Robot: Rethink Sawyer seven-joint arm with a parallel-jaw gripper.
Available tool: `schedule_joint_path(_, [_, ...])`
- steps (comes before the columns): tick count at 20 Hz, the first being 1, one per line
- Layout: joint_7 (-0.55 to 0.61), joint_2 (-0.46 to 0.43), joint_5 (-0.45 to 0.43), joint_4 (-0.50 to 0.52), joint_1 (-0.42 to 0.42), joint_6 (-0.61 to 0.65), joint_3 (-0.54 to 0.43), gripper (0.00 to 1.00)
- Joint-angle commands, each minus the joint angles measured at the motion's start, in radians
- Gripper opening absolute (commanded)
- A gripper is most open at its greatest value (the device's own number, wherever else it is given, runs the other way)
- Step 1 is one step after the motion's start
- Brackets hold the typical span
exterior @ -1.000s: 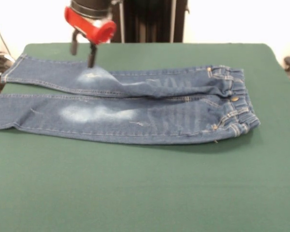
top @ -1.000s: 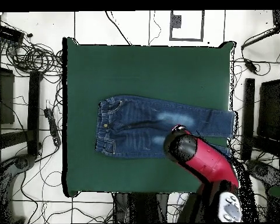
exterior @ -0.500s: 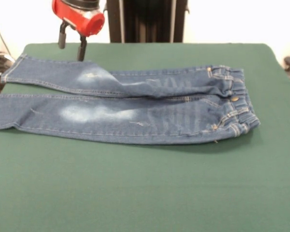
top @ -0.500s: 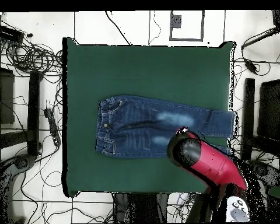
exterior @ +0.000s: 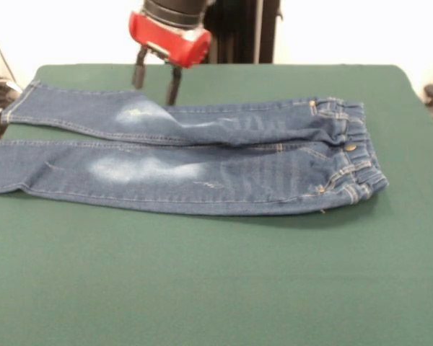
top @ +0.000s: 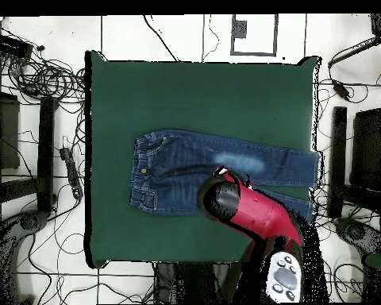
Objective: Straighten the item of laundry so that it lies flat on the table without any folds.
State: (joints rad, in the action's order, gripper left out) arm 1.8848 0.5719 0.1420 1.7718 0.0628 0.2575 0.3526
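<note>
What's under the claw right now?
The claw is open and empty above the far leg of the jeans, near its faded patch, with green table around. Overhead, the arm covers that spot, so contact cannot be judged.

Tangled black cables (top: 43, 79) sprawl over the white tiled floor (top: 178, 36) at ten o'clock in the overhead view, with more trailing down toward eight. A dark framed square (top: 253, 33) lies on the floor at twelve o'clock, and black equipment stands (top: 360, 151) sit at three o'clock.
</note>
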Motion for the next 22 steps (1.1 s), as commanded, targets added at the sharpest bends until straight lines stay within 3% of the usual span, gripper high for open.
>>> schedule_joint_path(1, [0.303, -0.106, 0.12, 0.002, -0.095, -0.031, -0.117, 1.0])
schedule_joint_path(11, [0.469, -0.229, 0.351, -0.059, -0.313, -0.011, -0.006, 1.0])
schedule_joint_path(16, [0.557, -0.277, 0.47, -0.065, -0.368, -0.018, -0.018, 1.0])
schedule_joint_path(19, [0.643, -0.307, 0.55, -0.073, -0.412, -0.012, -0.015, 1.0])
schedule_joint_path(22, [0.763, -0.364, 0.624, -0.106, -0.498, 0.035, 0.062, 1.0])
